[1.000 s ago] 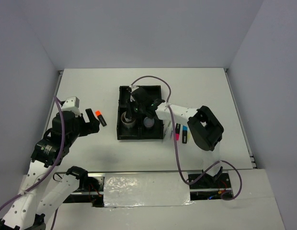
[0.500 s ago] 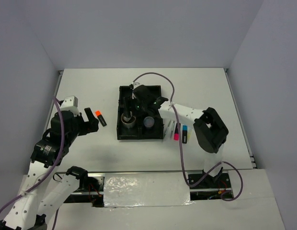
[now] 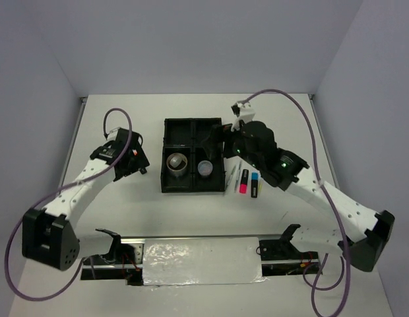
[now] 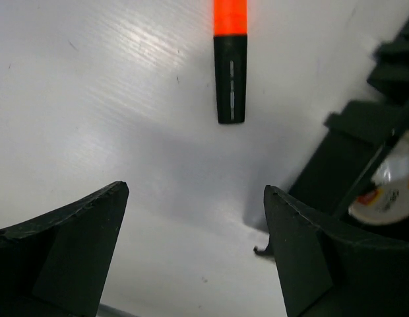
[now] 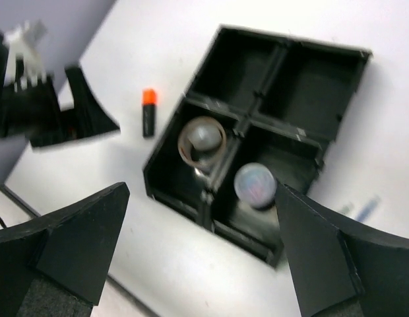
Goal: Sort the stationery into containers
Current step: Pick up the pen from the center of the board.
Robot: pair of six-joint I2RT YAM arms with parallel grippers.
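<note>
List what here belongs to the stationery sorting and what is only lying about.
Belongs to the job: tray, tape ring, clear tub, orange-capped stick, pink highlighter, blue highlighter, silver pens.

Just lying about: purple cable, foil strip at the near edge.

— Home or office?
— Looks like a robot lab: bare white table [image 3: 277, 119] boxed in by pale walls [image 3: 191, 46], left arm [image 3: 79, 188] and right arm [image 3: 336, 205] bolted to a rail [image 3: 191, 236] along the bottom, purple cable [image 3: 278, 92] looping upper right.
</note>
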